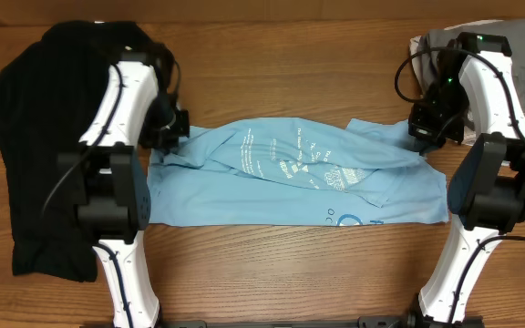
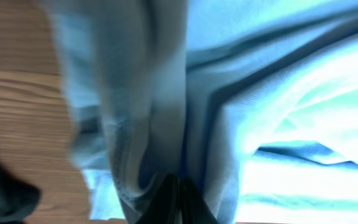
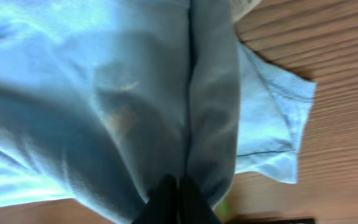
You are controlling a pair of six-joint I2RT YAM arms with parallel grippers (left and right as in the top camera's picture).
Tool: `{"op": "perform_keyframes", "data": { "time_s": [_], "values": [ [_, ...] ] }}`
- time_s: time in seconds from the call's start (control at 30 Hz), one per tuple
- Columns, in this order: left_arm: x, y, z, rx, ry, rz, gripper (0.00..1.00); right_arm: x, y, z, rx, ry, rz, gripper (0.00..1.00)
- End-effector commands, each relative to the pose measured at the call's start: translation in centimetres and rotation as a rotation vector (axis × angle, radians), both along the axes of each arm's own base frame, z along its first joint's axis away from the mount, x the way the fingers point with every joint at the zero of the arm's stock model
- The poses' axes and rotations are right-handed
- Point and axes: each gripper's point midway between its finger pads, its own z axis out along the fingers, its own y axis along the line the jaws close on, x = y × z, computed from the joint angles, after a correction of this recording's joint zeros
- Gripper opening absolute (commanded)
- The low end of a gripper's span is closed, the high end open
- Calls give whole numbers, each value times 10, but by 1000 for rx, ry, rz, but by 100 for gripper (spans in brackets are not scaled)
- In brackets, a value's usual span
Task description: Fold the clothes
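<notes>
The light blue T-shirt (image 1: 299,178) with white lettering lies across the middle of the table, its far edge lifted and rumpled. My left gripper (image 1: 169,135) is shut on the shirt's far left edge; in the left wrist view the blue cloth (image 2: 166,112) bunches around the closed fingers (image 2: 178,186). My right gripper (image 1: 420,135) is shut on the shirt's far right edge; the right wrist view shows cloth (image 3: 135,93) pinched in the fingers (image 3: 178,186), with a sleeve (image 3: 272,130) hanging to the right. The black shirt (image 1: 44,137) lies heaped at the left.
A grey cloth (image 1: 518,46) lies at the far right corner. The wooden table (image 1: 290,264) shows in front of the blue shirt. Both arm bases stand at the near edge.
</notes>
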Motion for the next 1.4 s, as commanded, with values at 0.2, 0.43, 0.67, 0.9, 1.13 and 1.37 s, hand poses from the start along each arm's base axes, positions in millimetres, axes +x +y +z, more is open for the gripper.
{"op": "perform_keyframes", "data": {
  "time_s": [0.2, 0.43, 0.67, 0.9, 1.13, 1.37],
  "values": [
    [-11, -2, -13, 5, 23, -34, 4, 16, -25, 8, -67, -98, 3, 40],
    [-2, -1, -15, 10, -13, -35, 4, 59, -2, 6, 24, -288, 105, 47],
    [0, -1, -16, 10, -22, -35, 4, 81, 10, 2, 11, -366, 148, 51],
    [4, -1, -17, 8, -39, -35, 4, 86, 31, -12, 17, -384, 195, 58],
    [5, -1, -17, 8, -43, -35, 4, 88, 75, -43, 22, -398, 227, 64],
    [5, -1, -17, 8, -42, -35, 4, 112, 98, -47, -122, -506, 325, 66]
  ]
}}
